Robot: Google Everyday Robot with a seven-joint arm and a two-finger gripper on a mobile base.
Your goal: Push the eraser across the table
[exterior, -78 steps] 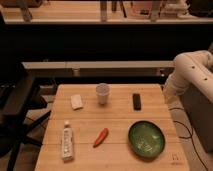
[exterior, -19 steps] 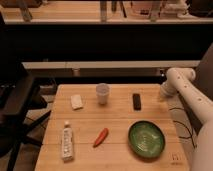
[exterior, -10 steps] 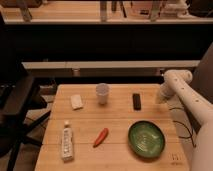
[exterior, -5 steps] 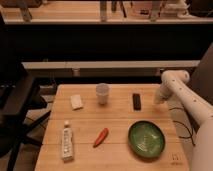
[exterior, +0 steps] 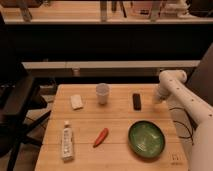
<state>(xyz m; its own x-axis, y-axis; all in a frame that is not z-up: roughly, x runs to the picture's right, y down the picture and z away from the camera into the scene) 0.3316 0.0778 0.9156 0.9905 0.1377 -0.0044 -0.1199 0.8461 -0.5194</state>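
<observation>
Black against the pale wooden table (exterior: pixel 120 117), the eraser (exterior: pixel 136 101) lies at about one o'clock from the tabletop's middle, its long side running front to back. In your camera view, your gripper (exterior: pixel 158 98) hangs at the eraser's three o'clock, near it but apart, by the table's right edge. Its fingers are pressed fully together, holding nothing. A white cup (exterior: pixel 102 93) stands at the eraser's nine o'clock, and a green bowl (exterior: pixel 146 138) sits at its six.
</observation>
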